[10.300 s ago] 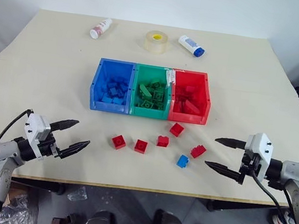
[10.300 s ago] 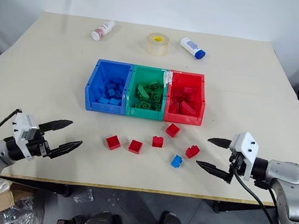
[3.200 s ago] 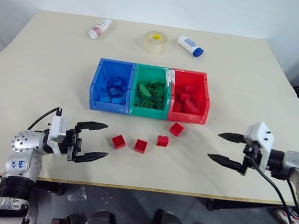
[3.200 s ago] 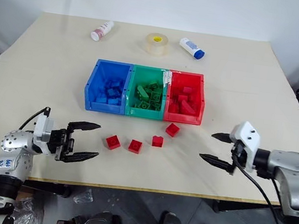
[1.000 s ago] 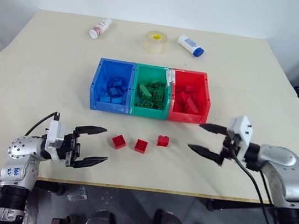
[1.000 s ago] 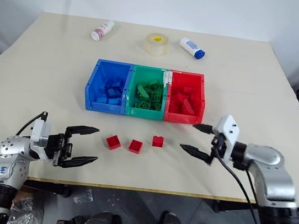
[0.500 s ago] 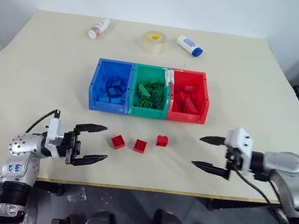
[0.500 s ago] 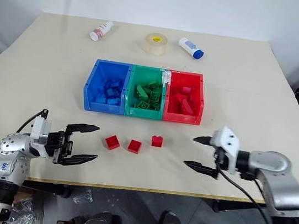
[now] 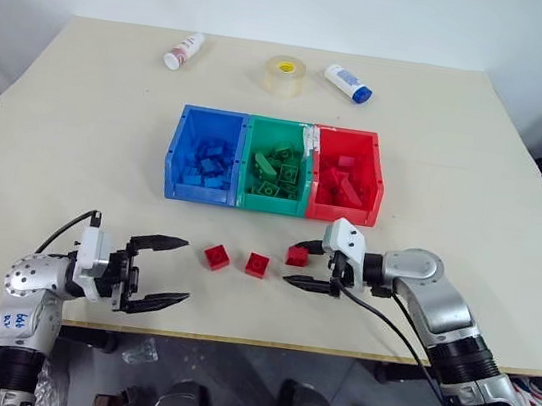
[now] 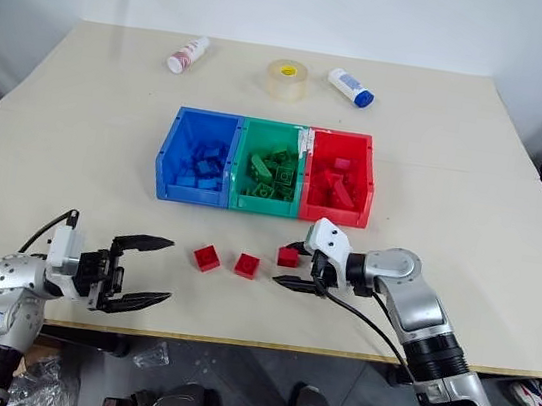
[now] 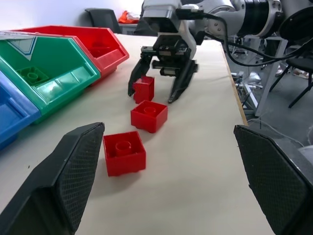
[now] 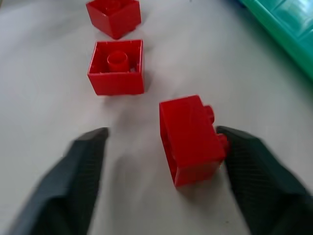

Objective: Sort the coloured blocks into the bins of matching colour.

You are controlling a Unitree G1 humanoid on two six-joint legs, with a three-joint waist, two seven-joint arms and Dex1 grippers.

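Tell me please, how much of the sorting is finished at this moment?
Mostly done: the blue bin, green bin and red bin already hold matching blocks. In hand: the right gripper straddles the nearest red block, one finger touching it, not lifted yet. Left: two more red blocks on the table. The left gripper is open, holding nothing.

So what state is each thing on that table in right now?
Right gripper: jaws part open around the nearest red block, one finger touching it.
Nearest red block: tipped on its side, on the table.
Two other red blocks: loose on the table.
Left gripper: jaws wide open, empty.
Bins: open, holding blocks.
Two bottles: lying down.
Tape roll: lying flat.
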